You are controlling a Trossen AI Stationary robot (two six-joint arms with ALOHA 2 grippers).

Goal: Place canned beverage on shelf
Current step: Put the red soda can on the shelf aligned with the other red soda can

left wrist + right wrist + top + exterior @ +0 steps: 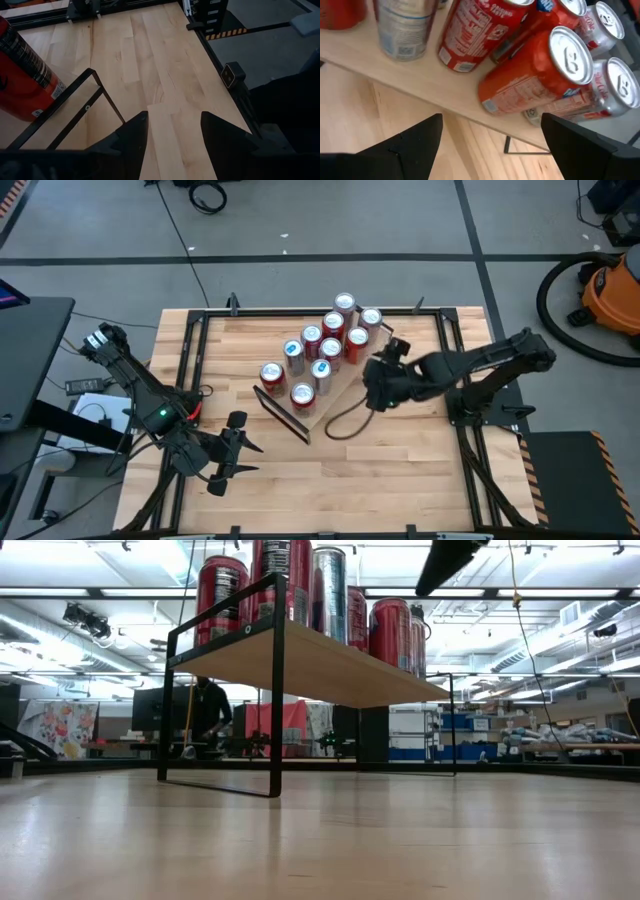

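Red, white-lettered cans [530, 75] on shelf [420, 80]

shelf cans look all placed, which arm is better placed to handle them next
Right, probably. The right gripper hangs open beside the shelf, close to the cans. The left gripper, also open, sits near the table's front-left, away from them.

Bright, even light from ceiling strips; soft shadows lie on the worktop [400, 450]. In the low view the near worktop blurs. The cans [530, 75] in the right wrist view look soft, with glare on their tops.
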